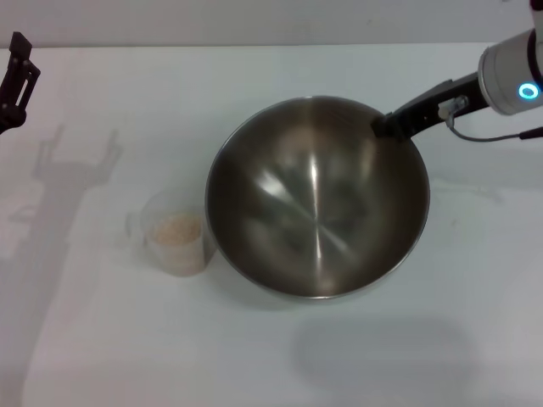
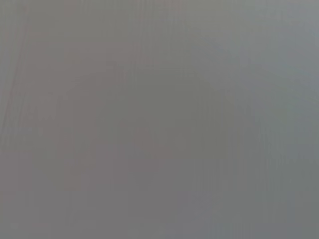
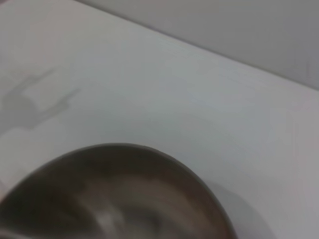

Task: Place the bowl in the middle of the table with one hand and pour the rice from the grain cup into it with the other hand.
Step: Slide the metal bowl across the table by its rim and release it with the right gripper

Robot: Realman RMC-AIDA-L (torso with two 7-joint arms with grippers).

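Note:
The large steel bowl (image 1: 316,199) is in the middle of the white table (image 1: 475,339), and it looks held slightly off the surface, with a faint shadow in front of it. My right gripper (image 1: 386,127) reaches in from the right and is shut on the bowl's far right rim. The right wrist view shows the bowl's rim (image 3: 124,148) from close up over the table (image 3: 149,74). The small clear grain cup (image 1: 174,237) stands just left of the bowl with pale rice (image 1: 176,227) in it. My left gripper (image 1: 17,76) hovers at the far left edge, away from the cup, and its forked shadow shows the fingers apart.
The left gripper's shadow (image 1: 68,170) falls on the table left of the cup. The table's far edge (image 1: 254,44) runs along the top. The left wrist view shows only flat grey.

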